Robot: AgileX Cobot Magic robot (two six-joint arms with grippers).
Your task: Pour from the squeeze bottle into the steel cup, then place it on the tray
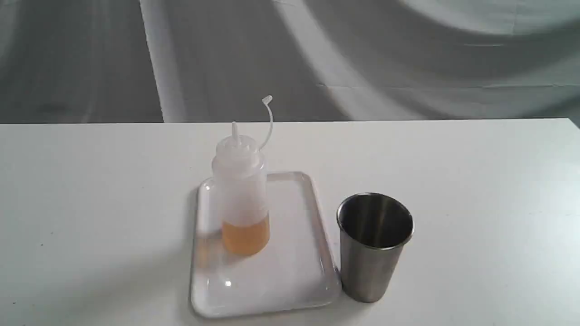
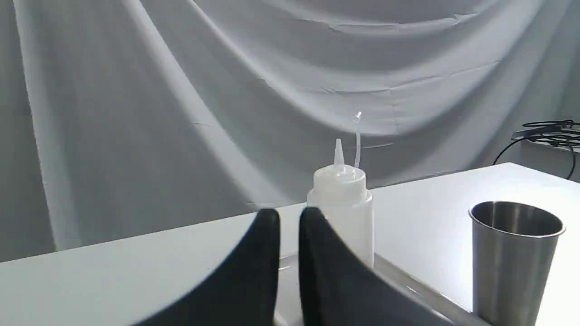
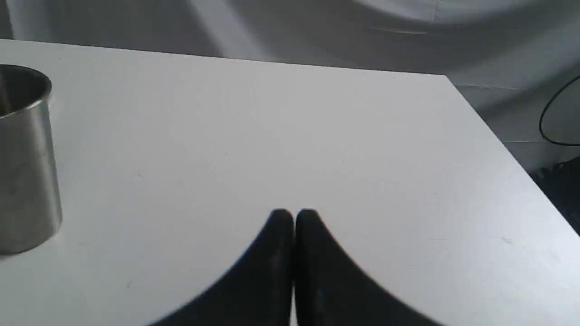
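Observation:
The squeeze bottle (image 1: pixel 242 190) stands upright on the white tray (image 1: pixel 290 276), amber liquid in its bottom third, cap strap curling up beside the nozzle. The steel cup (image 1: pixel 374 246) stands upright on the table just right of the tray, touching or nearly touching its rim. Neither gripper shows in the exterior view. In the left wrist view my left gripper (image 2: pixel 289 215) is nearly shut with a narrow gap between its black fingers, holding nothing; the bottle (image 2: pixel 343 203) and cup (image 2: pixel 514 258) lie beyond it. My right gripper (image 3: pixel 294 215) is shut and holds nothing, with the cup (image 3: pixel 25 158) off to one side.
A white table (image 1: pixel 476 181) carries everything, its far edge against a draped grey cloth backdrop (image 1: pixel 362 59). Black cables (image 2: pixel 543 136) lie past the table's corner in the left wrist view, and a cable loop (image 3: pixel 557 117) hangs beyond the table edge in the right wrist view.

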